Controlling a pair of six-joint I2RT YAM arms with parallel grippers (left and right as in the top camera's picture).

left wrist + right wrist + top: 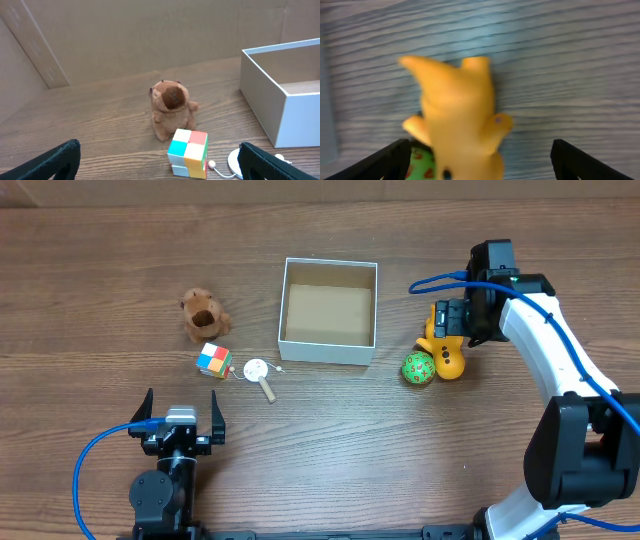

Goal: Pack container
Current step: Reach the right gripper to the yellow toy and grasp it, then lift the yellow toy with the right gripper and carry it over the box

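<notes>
The container [290, 298], a square white box with a brown bottom, stands open at the table's middle; its corner shows in the left wrist view [265, 95]. A brown plush animal [203, 313] [171, 107], a colour cube [213, 361] [188, 152] and a white disc with a wooden handle [259, 370] lie left of it. A yellow toy [447, 356] [460, 120] and a green ball [417, 369] [420, 162] lie right of it. My right gripper [447, 320] [480, 165] is open, low over the yellow toy. My left gripper [182, 412] [160, 165] is open and empty, short of the cube.
Blue cables run along both arms [95, 460]. A cardboard wall [150, 35] stands behind the table.
</notes>
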